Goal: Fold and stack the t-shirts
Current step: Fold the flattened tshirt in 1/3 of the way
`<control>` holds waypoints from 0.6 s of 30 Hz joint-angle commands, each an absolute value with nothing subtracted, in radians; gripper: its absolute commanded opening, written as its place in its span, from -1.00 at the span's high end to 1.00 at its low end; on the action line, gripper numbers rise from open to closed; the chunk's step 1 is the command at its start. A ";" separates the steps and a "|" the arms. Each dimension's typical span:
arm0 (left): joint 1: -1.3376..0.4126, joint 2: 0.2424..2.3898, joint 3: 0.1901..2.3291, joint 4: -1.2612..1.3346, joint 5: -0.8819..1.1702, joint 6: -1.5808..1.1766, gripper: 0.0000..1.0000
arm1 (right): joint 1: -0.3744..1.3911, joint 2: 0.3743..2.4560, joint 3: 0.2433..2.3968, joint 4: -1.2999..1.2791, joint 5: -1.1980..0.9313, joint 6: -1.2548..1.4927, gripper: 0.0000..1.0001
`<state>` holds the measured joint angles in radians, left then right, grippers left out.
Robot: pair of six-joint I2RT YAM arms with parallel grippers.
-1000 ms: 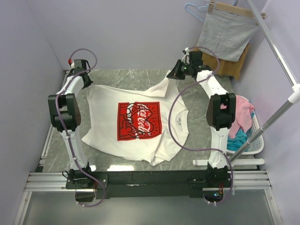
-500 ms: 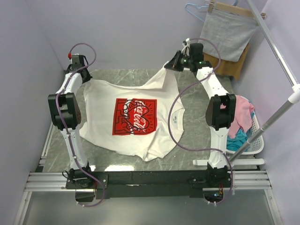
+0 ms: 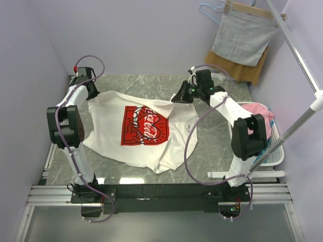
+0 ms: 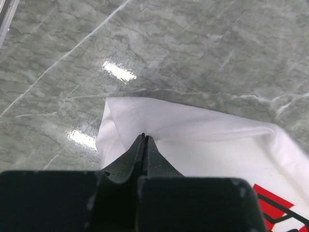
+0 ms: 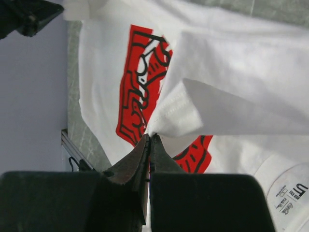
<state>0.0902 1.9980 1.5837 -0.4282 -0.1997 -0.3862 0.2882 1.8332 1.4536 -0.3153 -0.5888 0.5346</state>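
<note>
Laundry basket [image 3: 276,151]: right edge.
Left gripper [image 4: 144,137]: far-left corner, pinching t-shirt [image 3: 146,151].
Right gripper [image 5: 149,137]: far-centre, pinching a lifted t-shirt fold.

The left gripper [image 4: 143,137], at lower centre, pinched a folded edge of the white t-shirt [image 4: 203,140]. The green marble table [image 4: 193,48] filled the upper frame, and the red print [image 4: 277,210] showed at lower right.

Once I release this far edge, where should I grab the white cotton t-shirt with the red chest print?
Probably the near edge of the white cotton t-shirt: left gripper on the near hem corner, right gripper on the near sleeve. That edge lies flat on the marble table, collar to the right, so come from above at the near side.
</note>
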 commanded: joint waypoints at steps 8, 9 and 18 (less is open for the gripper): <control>0.067 1.995 1.722 -0.573 -0.420 -0.333 0.99 | 0.302 1.646 1.293 -0.247 -0.540 0.534 1.00; 0.066 2.003 1.735 -0.595 -0.446 -0.336 0.99 | 0.304 1.640 1.287 -0.258 -0.538 0.528 1.00; 0.067 2.055 1.743 -0.666 -0.581 -0.290 0.99 | 0.342 1.529 1.126 -0.316 -0.457 0.511 1.00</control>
<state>0.0658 2.0174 1.7016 -0.6056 -0.5144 -0.3241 0.3252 1.6062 1.1801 -0.3000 -0.4976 0.5274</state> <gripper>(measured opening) 0.015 0.009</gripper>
